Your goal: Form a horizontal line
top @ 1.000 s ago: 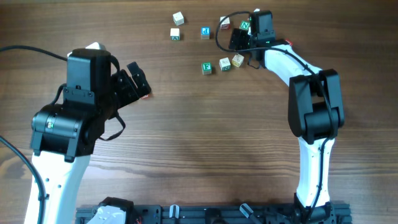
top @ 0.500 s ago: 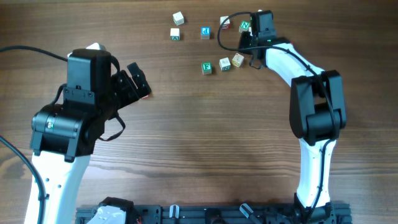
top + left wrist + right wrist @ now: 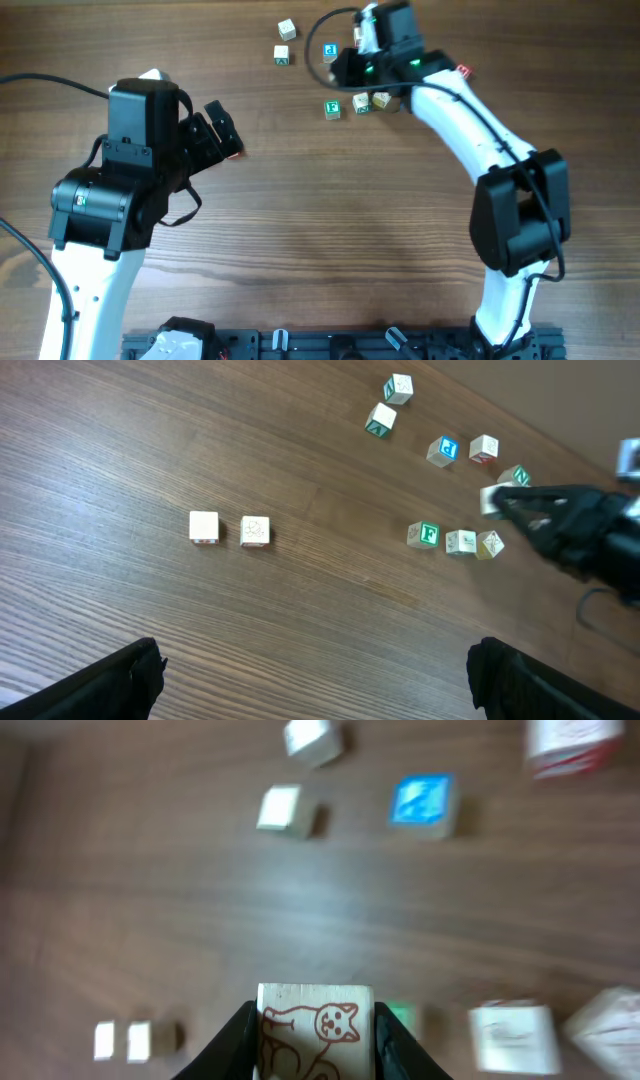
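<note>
Swinging left since a second ago, the right gripper (image 3: 315,1038) now hangs over the scattered cubes, jaws clamped on a cat cube (image 3: 314,1018) and held high, I'd guess, to clear its neighbours. The horizontal line (image 3: 358,104) hasn't budged: three cubes nearly edge to edge at the far middle of the table (image 3: 330,230), just beneath that gripper, so the cat cube seems bound for one end. The left gripper (image 3: 315,660) stays put well to the left, jaws spread wide and empty.
</note>
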You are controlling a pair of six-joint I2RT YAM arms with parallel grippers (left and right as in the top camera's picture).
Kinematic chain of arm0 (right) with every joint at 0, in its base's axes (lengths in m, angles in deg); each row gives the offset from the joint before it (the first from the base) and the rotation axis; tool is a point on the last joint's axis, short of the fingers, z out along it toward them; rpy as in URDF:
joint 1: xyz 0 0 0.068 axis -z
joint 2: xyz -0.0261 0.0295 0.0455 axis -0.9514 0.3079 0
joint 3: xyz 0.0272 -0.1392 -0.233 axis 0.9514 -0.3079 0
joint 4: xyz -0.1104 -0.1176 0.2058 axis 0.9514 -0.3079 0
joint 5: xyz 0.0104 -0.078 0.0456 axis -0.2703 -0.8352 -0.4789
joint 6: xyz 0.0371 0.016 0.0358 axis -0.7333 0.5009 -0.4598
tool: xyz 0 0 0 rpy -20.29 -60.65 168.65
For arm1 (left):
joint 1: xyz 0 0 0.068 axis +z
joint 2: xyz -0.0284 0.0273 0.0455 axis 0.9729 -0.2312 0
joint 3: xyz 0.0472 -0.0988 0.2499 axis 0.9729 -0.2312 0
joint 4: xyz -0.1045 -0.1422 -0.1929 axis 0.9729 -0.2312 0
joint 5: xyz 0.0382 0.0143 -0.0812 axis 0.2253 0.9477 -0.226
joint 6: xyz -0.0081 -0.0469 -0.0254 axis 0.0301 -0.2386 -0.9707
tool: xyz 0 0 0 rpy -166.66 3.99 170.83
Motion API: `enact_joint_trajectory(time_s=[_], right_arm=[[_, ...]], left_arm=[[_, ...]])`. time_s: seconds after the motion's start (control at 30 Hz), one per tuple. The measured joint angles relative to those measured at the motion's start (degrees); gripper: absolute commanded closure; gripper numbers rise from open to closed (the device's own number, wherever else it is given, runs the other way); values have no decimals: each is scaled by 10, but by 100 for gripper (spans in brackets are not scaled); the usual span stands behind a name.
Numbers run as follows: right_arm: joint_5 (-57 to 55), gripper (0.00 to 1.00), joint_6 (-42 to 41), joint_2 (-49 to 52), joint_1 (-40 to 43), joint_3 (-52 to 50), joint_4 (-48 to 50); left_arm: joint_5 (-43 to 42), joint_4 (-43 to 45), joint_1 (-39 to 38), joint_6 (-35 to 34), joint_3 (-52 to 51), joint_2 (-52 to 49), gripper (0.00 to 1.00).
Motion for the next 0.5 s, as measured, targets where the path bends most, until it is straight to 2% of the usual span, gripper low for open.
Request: enact_joint_trajectory(time_s=[0.13, 0.37, 0.5], right_arm=[[-31, 78, 3, 0, -49, 0, -9], [-39, 80, 16, 12, -50, -23, -7], [-5, 80, 41, 46, -62, -24, 3]], left_arm=[[0, 0, 0, 0, 0, 0, 0], [0, 0, 0, 0, 0, 0, 0], [0, 0, 0, 0, 0, 0, 0]])
